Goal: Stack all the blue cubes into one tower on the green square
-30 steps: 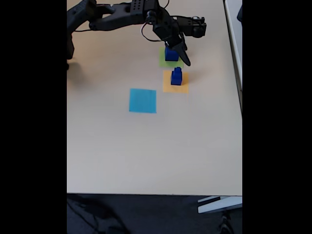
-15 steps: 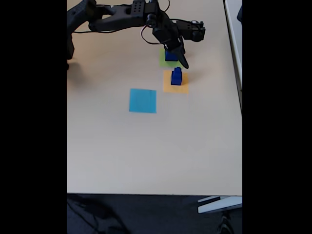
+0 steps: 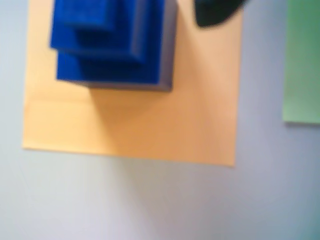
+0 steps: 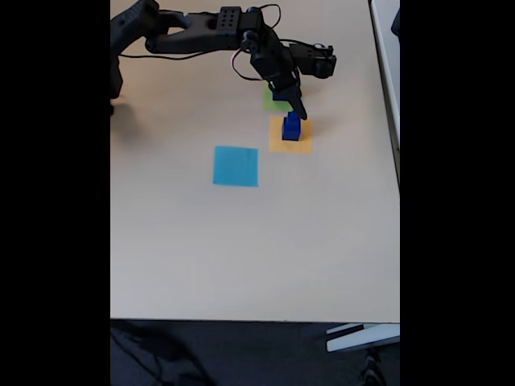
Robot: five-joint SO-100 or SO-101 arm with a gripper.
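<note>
Partly done: largest blue cube [image 4: 278, 96] on green square [image 4: 267, 100]; stepped stack [image 4: 291, 127] beside it on orange square [image 4: 290, 143]; gripper [image 4: 301, 112] closure indeterminate.

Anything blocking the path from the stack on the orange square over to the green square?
Nothing loose lies between them. The stack of blue cubes sits on the orange square; the green square lies just beyond, across bare table. The green square already carries a blue cube, and the tool hangs over the gap.
</note>
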